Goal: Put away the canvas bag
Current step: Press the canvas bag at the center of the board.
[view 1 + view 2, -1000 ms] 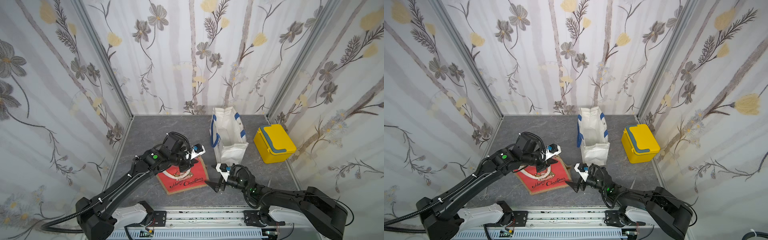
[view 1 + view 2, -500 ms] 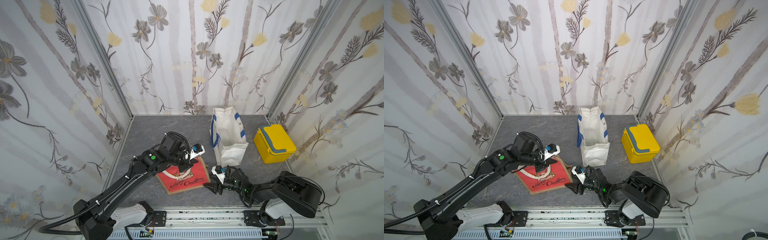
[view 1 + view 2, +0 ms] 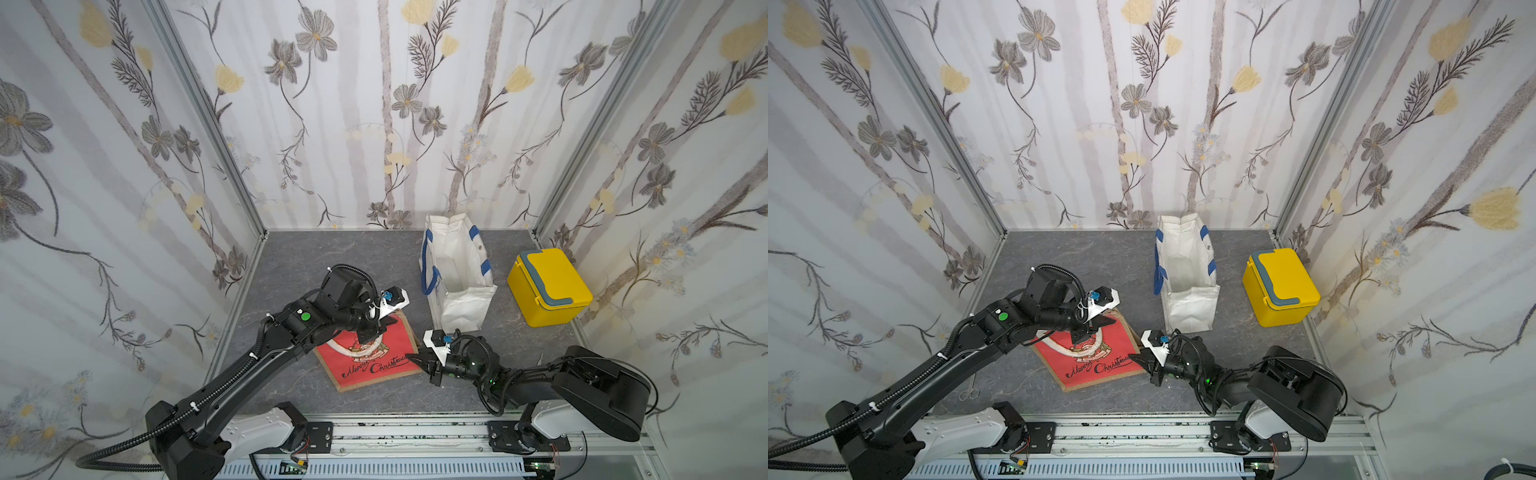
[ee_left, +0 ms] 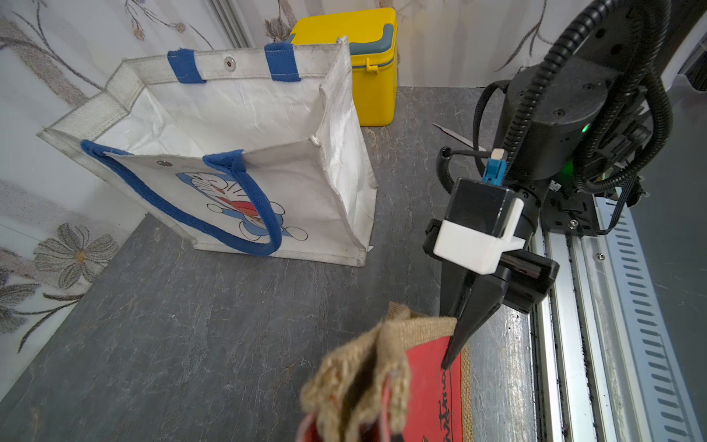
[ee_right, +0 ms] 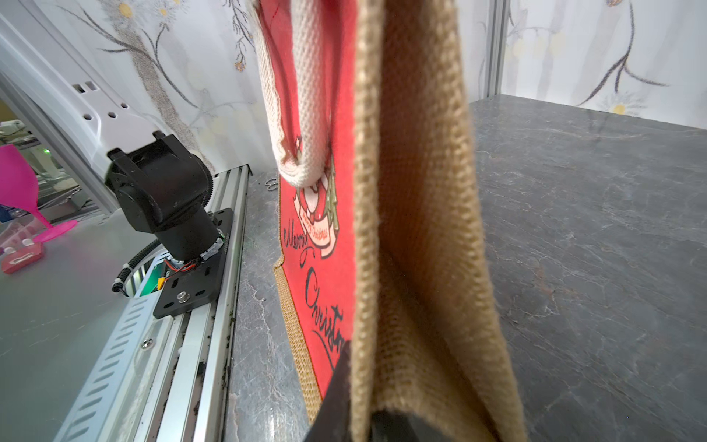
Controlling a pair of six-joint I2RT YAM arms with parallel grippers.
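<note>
Lower centre in a top view: the left gripper point(image 3: 387, 322) is clamped tight on the top edge of the red canvas bag point(image 3: 370, 365). The right gripper point(image 3: 417, 360) is pinched closed on the bag's right edge. Further right stand the open white tote point(image 3: 461, 307) and the yellow box point(image 3: 548, 291).

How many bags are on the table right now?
2. The red burlap Christmas bag sits toward the front; the white tote with blue handles stands open farther back, beside the yellow box. The tote's inside is only partly visible.
</note>
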